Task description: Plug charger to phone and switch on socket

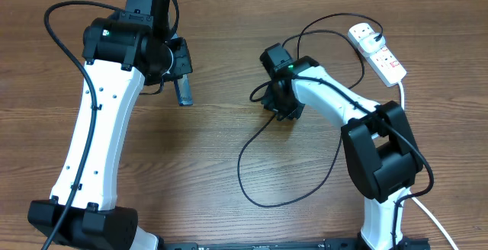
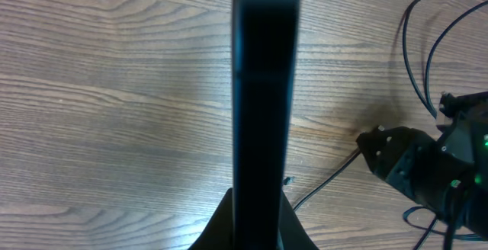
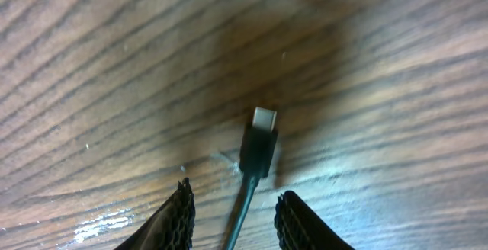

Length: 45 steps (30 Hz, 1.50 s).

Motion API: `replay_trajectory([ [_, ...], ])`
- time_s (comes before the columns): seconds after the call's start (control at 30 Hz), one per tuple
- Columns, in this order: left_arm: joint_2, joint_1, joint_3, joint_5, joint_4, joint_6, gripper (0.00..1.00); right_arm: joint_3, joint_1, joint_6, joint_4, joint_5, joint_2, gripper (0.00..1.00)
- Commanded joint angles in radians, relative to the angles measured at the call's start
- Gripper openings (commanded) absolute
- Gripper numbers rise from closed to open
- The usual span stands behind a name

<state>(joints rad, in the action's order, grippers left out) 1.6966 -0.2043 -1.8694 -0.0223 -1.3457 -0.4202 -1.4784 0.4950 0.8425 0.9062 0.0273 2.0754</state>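
My left gripper (image 1: 180, 71) is shut on the phone (image 1: 184, 91), holding it edge-on above the table at the back left. In the left wrist view the phone (image 2: 264, 90) is a dark upright bar rising from between my fingers (image 2: 221, 231); its screen is hidden. The charger cable (image 1: 252, 181) loops over the table's middle. Its small black connector tip (image 3: 259, 147) lies on the wood just ahead of my right gripper (image 3: 232, 193), which is open with the thin cable running between its fingers. The white socket (image 1: 385, 61) lies at the back right, a white plug (image 1: 363, 32) in its far end.
A thick white cable (image 1: 427, 212) runs from the socket down the right edge past the right arm's base. My right gripper (image 2: 427, 174) shows at the right of the left wrist view, with black cable loops (image 2: 427, 44) above it.
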Motion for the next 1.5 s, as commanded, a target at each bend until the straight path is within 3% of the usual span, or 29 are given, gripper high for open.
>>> replay_trajectory([
  [0.0,-0.014,-0.001,-0.003,-0.004,-0.001,-0.013,0.04,0.008,0.008,0.048,0.0,0.052,0.013,0.35],
  [0.67,-0.014,-0.001,-0.003,-0.004,-0.004,-0.014,0.04,0.056,-0.002,0.048,-0.028,0.047,0.013,0.34],
  [1.13,-0.014,-0.001,-0.003,-0.004,-0.004,-0.013,0.04,0.058,0.004,0.048,-0.039,0.055,0.013,0.19],
  [1.47,-0.014,-0.001,-0.003,-0.004,-0.003,-0.013,0.05,0.058,0.004,0.031,-0.068,0.07,0.013,0.17],
])
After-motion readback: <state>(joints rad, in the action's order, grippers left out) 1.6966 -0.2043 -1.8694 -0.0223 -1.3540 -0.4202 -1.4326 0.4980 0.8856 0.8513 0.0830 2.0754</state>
